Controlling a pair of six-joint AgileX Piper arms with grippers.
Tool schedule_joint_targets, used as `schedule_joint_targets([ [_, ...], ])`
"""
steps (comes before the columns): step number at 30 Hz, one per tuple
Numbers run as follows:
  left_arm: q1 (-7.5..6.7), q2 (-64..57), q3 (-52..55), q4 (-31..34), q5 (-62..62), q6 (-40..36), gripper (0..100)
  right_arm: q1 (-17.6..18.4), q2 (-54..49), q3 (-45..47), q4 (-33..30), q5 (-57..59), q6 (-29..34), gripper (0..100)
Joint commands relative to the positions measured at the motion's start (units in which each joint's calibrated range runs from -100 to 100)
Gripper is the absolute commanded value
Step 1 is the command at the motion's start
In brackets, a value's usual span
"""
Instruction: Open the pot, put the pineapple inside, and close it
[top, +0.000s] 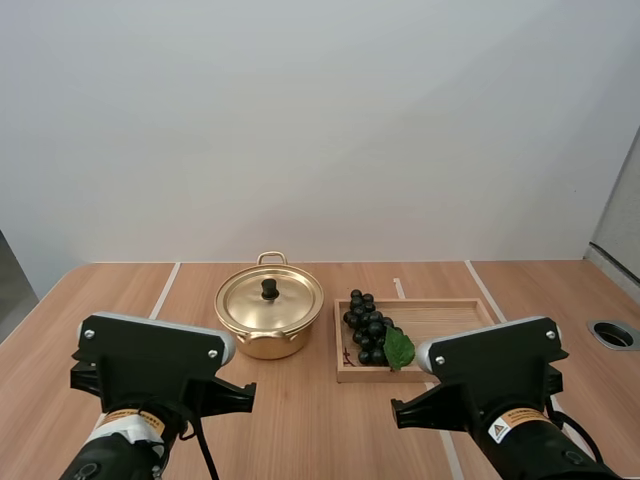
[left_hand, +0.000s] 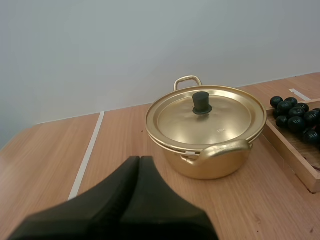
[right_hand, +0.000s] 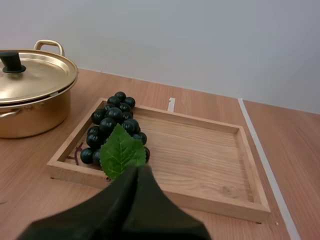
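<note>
A gold pot (top: 268, 318) stands on the wooden table with its lid (top: 270, 299) on, a black knob (top: 269, 289) at the lid's centre. To its right a bunch of dark grapes (top: 368, 327) with a green leaf (top: 399, 348) lies at the left end of a wooden tray (top: 455, 320). My left gripper (left_hand: 140, 161) is shut, its fingers together as one wedge a short way in front of the pot (left_hand: 207, 132). My right gripper (right_hand: 138, 171) is shut too, just before the tray's near rim (right_hand: 165, 192), close to the grapes (right_hand: 112, 125). No pineapple is in sight.
White tape lines (top: 164, 291) run across the table. A round grommet hole (top: 612, 334) sits near the right edge. The tray's right half is bare wood. Both arm bases (top: 150, 370) stand at the near edge.
</note>
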Motion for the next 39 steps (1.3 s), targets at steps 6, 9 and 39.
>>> schedule_joint_targets([
  [6, -0.18, -0.2, 0.2, -1.2, -0.6, -0.3, 0, -0.4, -0.4, 0.1, 0.3, -0.6, -0.1, 0],
  [9, -0.18, -0.2, 0.2, -1.2, -2.2, -0.3, 0, -0.4, -0.4, 0.1, 0.3, -4.6, -0.1, 0],
  [39, 0.76, -0.2, 0.2, -1.4, -1.4, -5.5, 0, -1.1, -0.4, 0.1, 4.3, -0.9, 6.9, 0],
])
